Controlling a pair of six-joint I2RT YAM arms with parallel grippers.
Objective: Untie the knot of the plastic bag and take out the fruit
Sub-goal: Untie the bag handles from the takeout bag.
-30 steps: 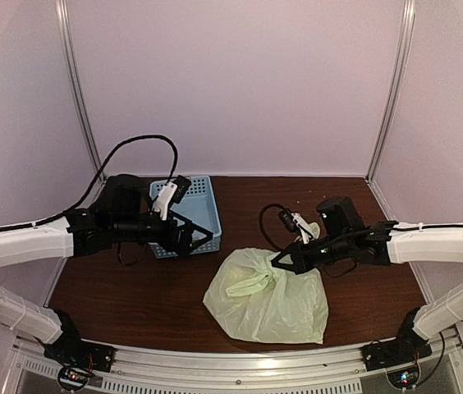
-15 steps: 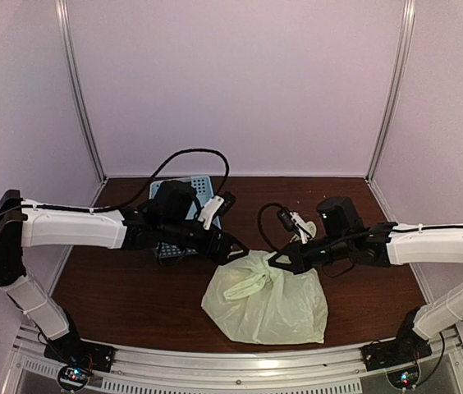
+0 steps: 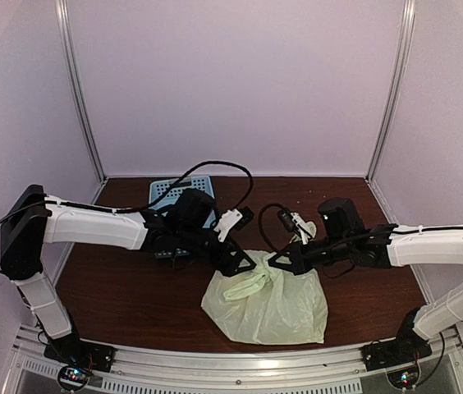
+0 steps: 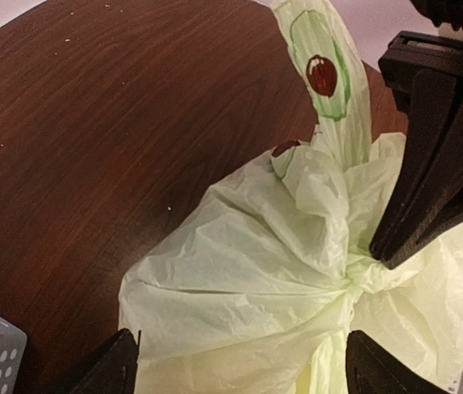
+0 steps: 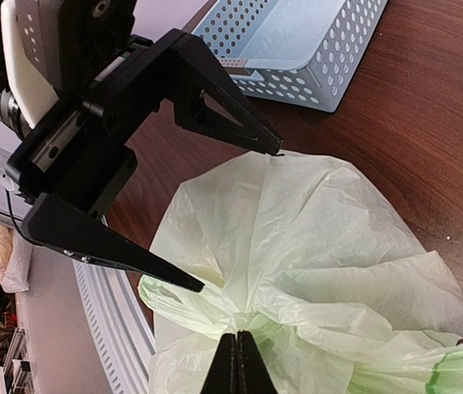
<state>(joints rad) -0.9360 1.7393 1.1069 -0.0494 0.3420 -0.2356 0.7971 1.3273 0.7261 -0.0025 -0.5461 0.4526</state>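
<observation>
The pale yellow-green plastic bag [image 3: 268,302] lies at the table's front middle, tied shut. Its knot [image 4: 361,275] is a small twisted bunch on top, also in the right wrist view [image 5: 252,322]. My right gripper [image 5: 238,361] is shut, its tips pinching at the knot; it shows in the top view [image 3: 274,263] too. My left gripper [image 4: 240,376] is open wide just above the bag's left side, jaws either side of the plastic, touching nothing [image 3: 244,263]. A handle loop with a dark red mark [image 4: 322,75] stands up. The fruit is hidden inside the bag.
A light blue perforated basket [image 3: 174,190] stands at the back left, behind my left arm; it also shows in the right wrist view [image 5: 297,41]. Dark wood table [image 3: 363,287] all around the bag. The two grippers are close together over the bag.
My left arm has swung right and forward from the basket to the bag, gripper open. My right gripper and the bag have barely moved.
</observation>
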